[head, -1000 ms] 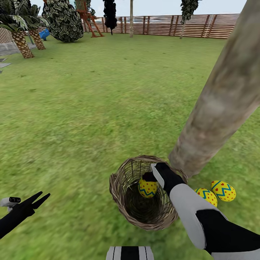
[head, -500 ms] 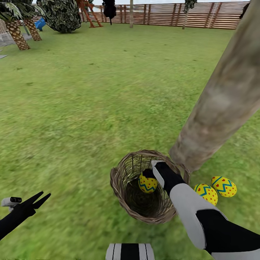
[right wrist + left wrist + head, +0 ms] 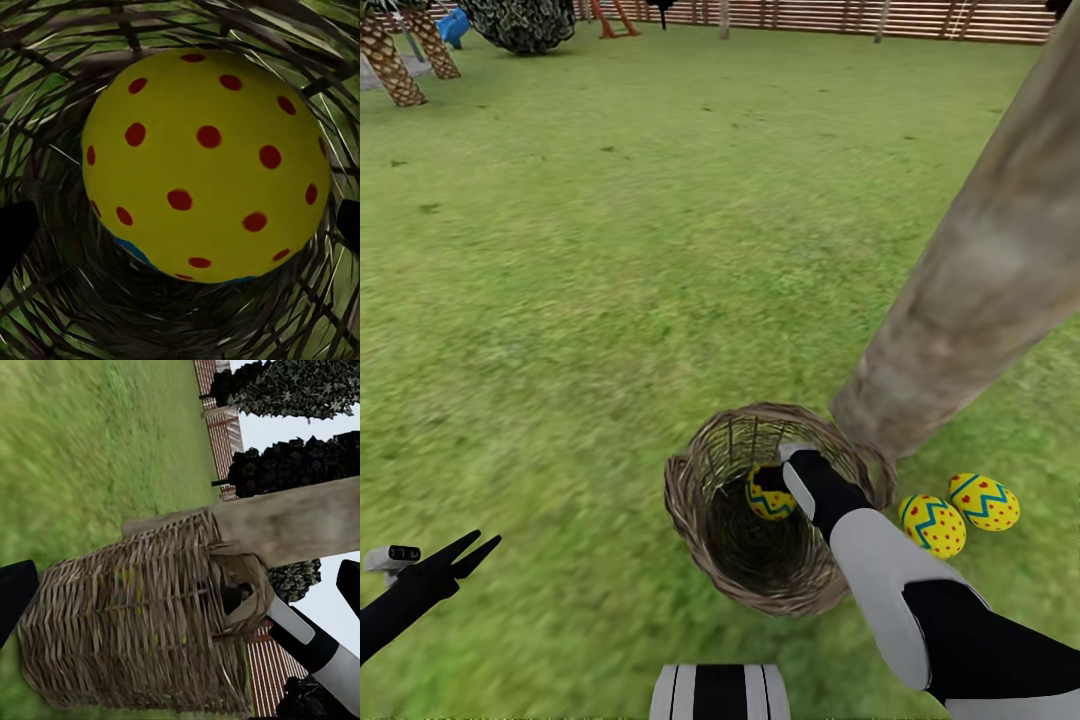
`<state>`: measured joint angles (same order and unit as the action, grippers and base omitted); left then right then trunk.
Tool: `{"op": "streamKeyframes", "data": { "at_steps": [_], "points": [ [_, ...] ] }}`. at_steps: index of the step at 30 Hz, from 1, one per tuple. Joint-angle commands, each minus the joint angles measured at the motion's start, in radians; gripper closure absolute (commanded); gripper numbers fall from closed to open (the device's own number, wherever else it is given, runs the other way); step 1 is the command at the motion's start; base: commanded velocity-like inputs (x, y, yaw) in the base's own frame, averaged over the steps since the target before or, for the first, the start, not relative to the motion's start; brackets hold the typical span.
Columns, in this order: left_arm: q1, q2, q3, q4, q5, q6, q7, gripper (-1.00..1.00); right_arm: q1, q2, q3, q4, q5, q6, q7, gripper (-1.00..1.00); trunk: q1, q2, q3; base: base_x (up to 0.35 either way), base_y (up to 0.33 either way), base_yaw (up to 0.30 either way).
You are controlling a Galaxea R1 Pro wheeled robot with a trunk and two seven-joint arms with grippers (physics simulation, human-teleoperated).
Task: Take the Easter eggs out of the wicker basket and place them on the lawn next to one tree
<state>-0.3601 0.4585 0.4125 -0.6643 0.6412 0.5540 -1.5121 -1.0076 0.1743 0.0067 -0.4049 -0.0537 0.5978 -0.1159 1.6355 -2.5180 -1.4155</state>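
The right gripper (image 3: 772, 478) reaches down inside the wicker basket (image 3: 705, 500), its fingers spread to either side of the last egg (image 3: 765, 500), which the right wrist view shows large and centred between the two dark fingertips at that picture's edges; whether the pads already touch the shell I cannot tell, so the grip looks about to be made rather than secured; the basket stands on the lawn (image 3: 580, 300) with its rim right against the foot of the thick tree (image 3: 960, 290), which keeps the carry short; two eggs (image 3: 932, 525) already lie on the grass just beside that trunk, touching each other, so this one is all that remains; the left gripper (image 3: 465, 552) hangs apart from the work, its fingers splayed and holding nothing.
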Motion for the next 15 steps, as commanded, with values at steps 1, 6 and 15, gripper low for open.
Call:
{"op": "streamKeyframes", "data": {
  "at_steps": [1,6,15],
  "points": [
    [0.0,0.0,0.0,0.0,0.0,0.011,-0.003,-1.0,0.0,0.0,0.001,-0.002,-0.005,0.004,-0.006,-1.0,0.0,-0.001,-0.005,0.0,0.0,0.0],
    [0.0,0.0,0.0,0.0,0.0,0.011,-0.003,-1.0,0.0,0.0,0.002,-0.002,-0.005,0.004,-0.005,-1.0,0.002,-0.002,-0.024,0.0,0.0,0.0],
    [0.0,0.0,0.0,0.0,0.001,0.011,-0.003,-1.0,0.0,0.0,0.002,-0.002,-0.005,-0.083,-0.011,-1.0,0.007,-0.004,-0.059,0.0,0.0,0.0]
  ]
}}
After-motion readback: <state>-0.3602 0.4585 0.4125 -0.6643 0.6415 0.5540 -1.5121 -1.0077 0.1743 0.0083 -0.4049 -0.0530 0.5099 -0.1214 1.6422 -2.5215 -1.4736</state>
